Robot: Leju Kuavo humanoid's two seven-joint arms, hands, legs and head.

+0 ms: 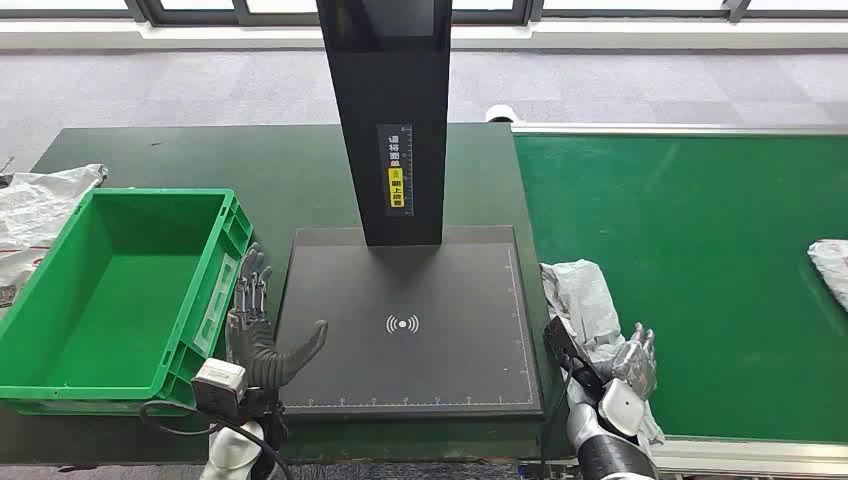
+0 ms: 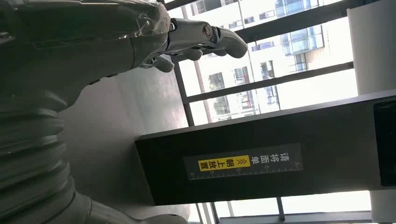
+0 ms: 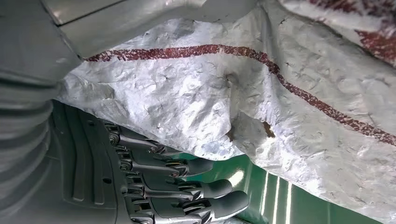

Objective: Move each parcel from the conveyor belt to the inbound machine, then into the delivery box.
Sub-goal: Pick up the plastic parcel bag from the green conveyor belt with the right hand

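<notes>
The right hand (image 1: 628, 362) is reaching around a crinkly parcel (image 1: 582, 298) at the belt (image 1: 690, 260) edge, just beside the machine (image 1: 410, 320); I cannot tell if it is gripping yet. The left hand (image 1: 262, 335) is waiting wide open between machine and box (image 1: 110, 290), likely ready to help.

The left robot hand (image 1: 262, 335) hovers open between the green delivery box (image 1: 115, 290) at 9 o'clock and the black inbound machine (image 1: 410, 320) at centre. At 4 o'clock the right robot hand (image 1: 630, 365) touches a crumpled grey parcel (image 1: 582, 295) on the conveyor belt (image 1: 680, 270); another parcel (image 1: 832, 265) lies at 3 o'clock
</notes>
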